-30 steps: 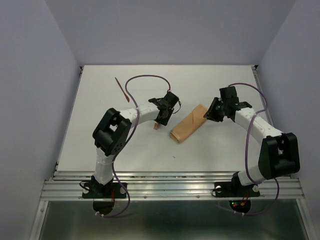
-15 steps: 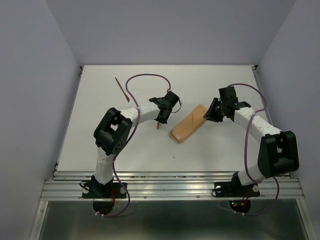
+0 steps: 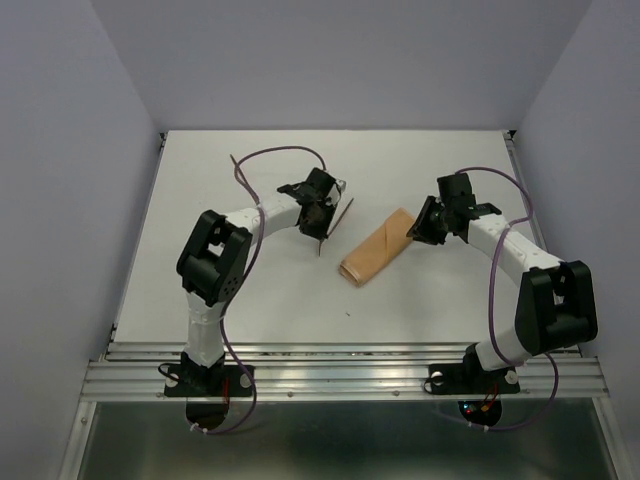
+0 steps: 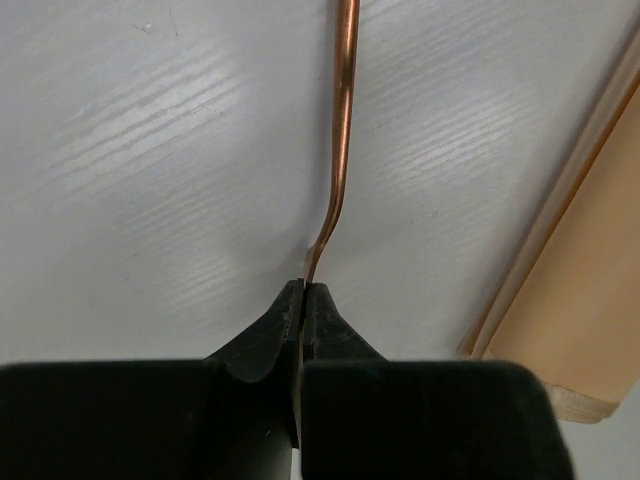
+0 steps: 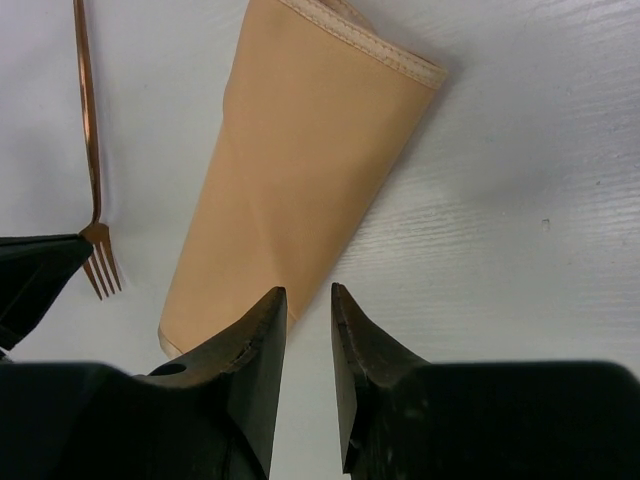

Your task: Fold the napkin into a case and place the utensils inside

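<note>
The left gripper (image 4: 303, 290), seen from its own wrist, is clenched on the fork (image 4: 341, 140). The two black jaws meet with no gap and pinch the coppery stem right where it bends. From there the stem runs up and out of the frame over the white table (image 4: 140, 150). To the right lies the tan case (image 4: 590, 290), its layered edge running alongside the fork but apart from it.

From the right wrist, the right gripper (image 5: 305, 300) has its jaws a little apart and grasps nothing; bare table shows through the narrow gap. Its tips hang at the case's narrower end (whether one tip touches the cloth I cannot tell). The case widens away to a stitched hem. The fork lies left of it, prongs nearest the camera, and the left gripper's black tip shows at the fork's neck.

From above, the case lies slantwise mid-table between the two grippers, with the right one at its far-right end. The fork slants along the case's left flank without touching it. The knife (image 3: 236, 165) lies toward the far left corner, well apart, partly crossed by the left arm's purple cable (image 3: 290, 151).
</note>
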Available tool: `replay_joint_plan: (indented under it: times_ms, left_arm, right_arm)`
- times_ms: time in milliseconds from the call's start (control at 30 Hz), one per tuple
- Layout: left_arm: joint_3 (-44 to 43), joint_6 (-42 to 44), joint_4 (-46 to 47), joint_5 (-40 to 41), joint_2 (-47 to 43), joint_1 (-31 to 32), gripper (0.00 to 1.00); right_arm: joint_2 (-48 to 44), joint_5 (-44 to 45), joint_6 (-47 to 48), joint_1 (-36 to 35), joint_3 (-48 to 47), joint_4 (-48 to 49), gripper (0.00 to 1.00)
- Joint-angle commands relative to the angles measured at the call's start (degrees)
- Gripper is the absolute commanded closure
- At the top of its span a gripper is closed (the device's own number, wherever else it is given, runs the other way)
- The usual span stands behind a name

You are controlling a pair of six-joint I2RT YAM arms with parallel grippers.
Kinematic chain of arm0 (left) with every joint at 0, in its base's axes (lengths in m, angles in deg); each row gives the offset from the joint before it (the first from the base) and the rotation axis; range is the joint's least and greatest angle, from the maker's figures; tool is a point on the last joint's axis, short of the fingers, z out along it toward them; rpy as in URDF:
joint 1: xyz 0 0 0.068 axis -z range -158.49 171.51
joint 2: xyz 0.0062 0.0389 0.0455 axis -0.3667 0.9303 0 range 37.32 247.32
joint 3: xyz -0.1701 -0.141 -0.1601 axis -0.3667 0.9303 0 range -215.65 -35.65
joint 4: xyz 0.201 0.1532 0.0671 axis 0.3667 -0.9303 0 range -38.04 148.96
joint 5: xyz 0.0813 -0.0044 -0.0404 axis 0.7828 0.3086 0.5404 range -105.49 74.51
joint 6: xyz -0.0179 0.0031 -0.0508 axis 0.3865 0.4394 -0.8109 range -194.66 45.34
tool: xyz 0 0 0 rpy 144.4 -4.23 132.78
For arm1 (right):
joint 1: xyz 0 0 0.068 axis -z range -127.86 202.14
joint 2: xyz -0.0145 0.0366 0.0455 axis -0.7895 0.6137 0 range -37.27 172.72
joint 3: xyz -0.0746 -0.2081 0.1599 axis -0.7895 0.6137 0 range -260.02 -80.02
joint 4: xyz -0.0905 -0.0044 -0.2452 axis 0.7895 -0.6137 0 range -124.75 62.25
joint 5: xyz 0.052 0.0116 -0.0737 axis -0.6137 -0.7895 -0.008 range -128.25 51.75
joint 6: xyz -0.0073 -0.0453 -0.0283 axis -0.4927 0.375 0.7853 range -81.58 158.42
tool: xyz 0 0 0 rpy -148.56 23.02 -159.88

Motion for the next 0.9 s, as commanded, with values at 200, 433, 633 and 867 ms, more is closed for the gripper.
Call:
replay_joint_plan:
  times_ms: [200,433,633,867]
  left_arm:
    - [9.5,-7.07,7.97,-25.51,-2.8,-13.04,1.0]
    - [9.68,-8.39,6.75,-22.09,-0.24,-13.84,1.0]
    - [8.27,-8.66,3.85,-13.75,0.29,-13.84,0.71]
    - [7.13,-9.19,2.35,-0.3,-3.75,-13.23,0.55]
  right_arm:
    - [0.2,-0.6,1.09,0.48,-0.75,2.22,0.7]
    - [0.2,-0.69,1.27,0.48,-1.02,2.14,0.7]
    - [0.2,-0.95,1.18,0.48,-1.1,2.22,0.7]
    - [0.02,-1.04,1.09,0.48,-1.37,2.14,0.69]
